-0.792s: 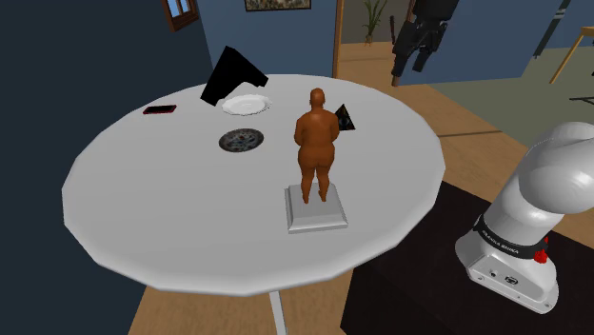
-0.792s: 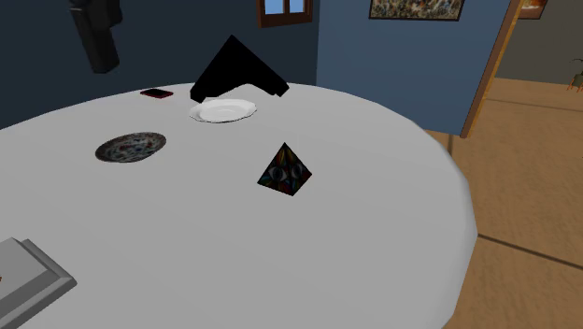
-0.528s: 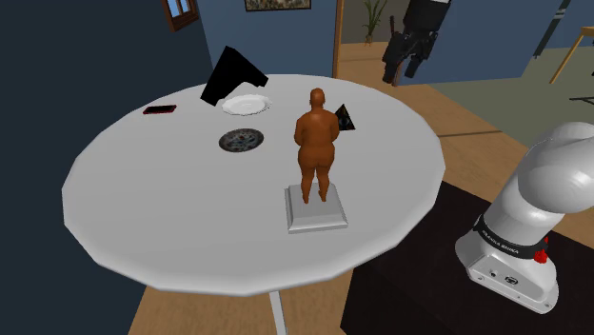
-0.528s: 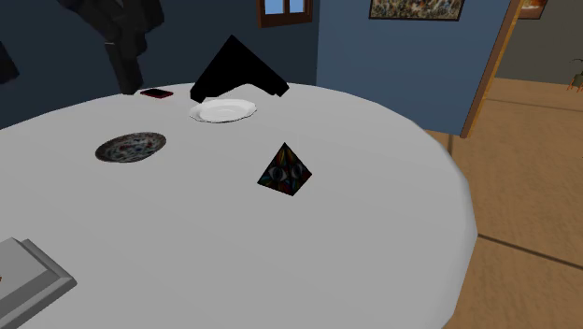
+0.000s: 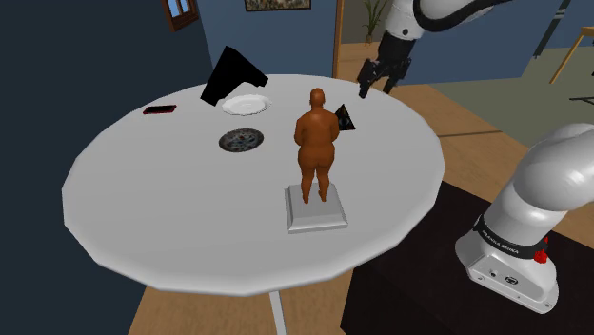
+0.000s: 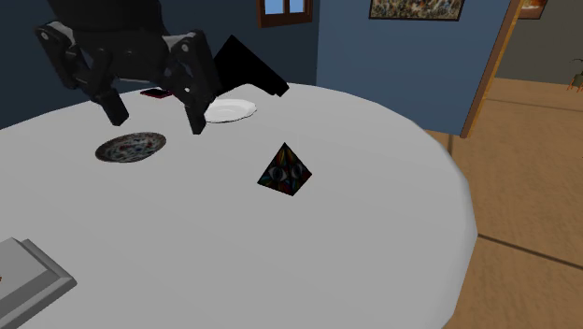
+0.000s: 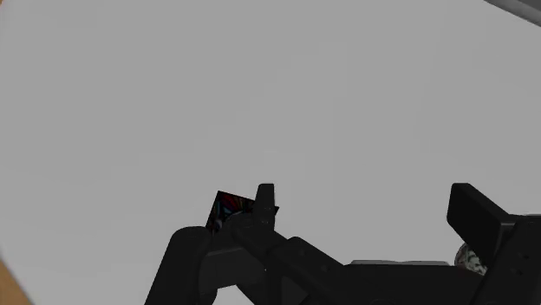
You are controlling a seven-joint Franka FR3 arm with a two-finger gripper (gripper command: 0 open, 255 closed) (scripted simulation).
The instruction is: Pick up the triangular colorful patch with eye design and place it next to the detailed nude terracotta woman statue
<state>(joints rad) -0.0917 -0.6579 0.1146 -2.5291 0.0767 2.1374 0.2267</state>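
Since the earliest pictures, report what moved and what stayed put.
The gripper came down and toward the shoulder view's left, closing in on the triangular patch on the table. In the second exterior view it swung in from the upper left. It is open and has taken hold of nothing. The patch, the brown statue, the patterned dish and the white plate have not moved.

White arm (image 5: 447, 9) outstretched, claw (image 6: 157, 123) downward, fingers (image 6: 191, 105) apart.
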